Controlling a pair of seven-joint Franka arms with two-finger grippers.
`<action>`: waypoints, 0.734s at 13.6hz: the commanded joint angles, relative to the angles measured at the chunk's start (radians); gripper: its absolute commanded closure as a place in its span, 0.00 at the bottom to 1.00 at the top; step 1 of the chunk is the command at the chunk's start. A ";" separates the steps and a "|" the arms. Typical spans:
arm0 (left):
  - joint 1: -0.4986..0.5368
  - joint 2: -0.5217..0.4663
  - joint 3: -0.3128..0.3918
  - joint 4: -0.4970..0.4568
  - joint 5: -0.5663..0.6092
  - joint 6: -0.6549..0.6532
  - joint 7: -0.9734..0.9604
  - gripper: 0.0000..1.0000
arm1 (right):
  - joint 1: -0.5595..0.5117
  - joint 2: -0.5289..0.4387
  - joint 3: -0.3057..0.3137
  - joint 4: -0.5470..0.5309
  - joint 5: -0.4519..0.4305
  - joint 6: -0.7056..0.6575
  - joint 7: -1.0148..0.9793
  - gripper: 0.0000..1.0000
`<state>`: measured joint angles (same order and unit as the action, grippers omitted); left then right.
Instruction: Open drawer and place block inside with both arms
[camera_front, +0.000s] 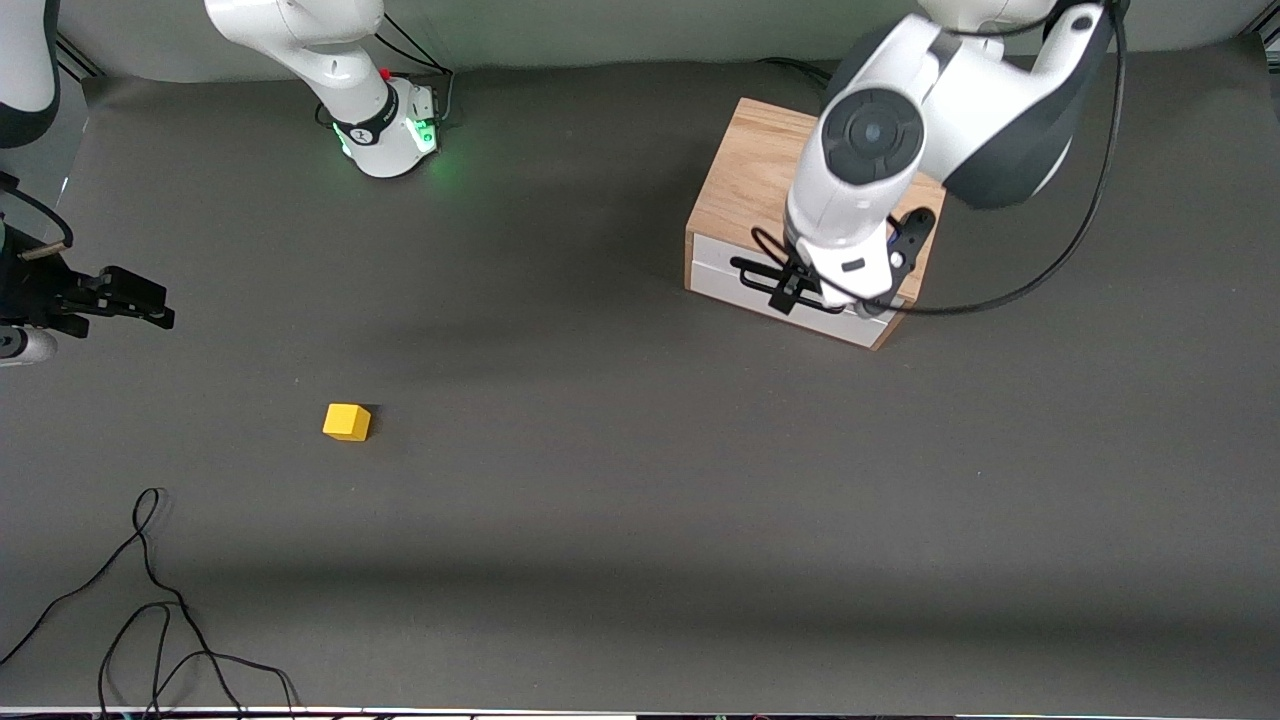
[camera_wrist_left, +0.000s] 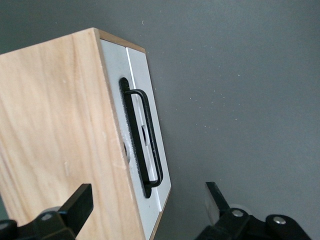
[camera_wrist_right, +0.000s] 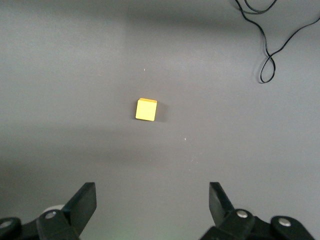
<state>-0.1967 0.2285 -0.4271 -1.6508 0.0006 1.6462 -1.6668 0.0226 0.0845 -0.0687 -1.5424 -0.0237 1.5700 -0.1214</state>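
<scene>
Grey table holds shut drawer, block lying outside it.

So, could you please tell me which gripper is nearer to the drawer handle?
Left. The left gripper hangs open above the drawer handle; the right gripper waits open at the right arm's end of the table.

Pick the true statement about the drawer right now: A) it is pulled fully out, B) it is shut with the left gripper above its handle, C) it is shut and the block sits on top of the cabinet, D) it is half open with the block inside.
B: the drawer front sits flush with the cabinet, the open left gripper is above the handle, and the block lies on the table.
</scene>
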 joint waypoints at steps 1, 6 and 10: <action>0.002 -0.014 0.001 -0.105 0.019 0.108 -0.024 0.00 | 0.003 0.035 -0.008 0.016 0.019 -0.002 -0.017 0.00; 0.000 0.052 0.002 -0.176 0.082 0.211 -0.059 0.00 | 0.028 0.113 -0.007 -0.008 0.034 0.027 -0.004 0.00; -0.001 0.100 0.002 -0.178 0.102 0.254 -0.135 0.00 | 0.031 0.143 -0.007 -0.144 0.038 0.177 0.000 0.00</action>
<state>-0.1960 0.3157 -0.4228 -1.8248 0.0770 1.8863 -1.7507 0.0482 0.2358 -0.0682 -1.6028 -0.0038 1.6657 -0.1211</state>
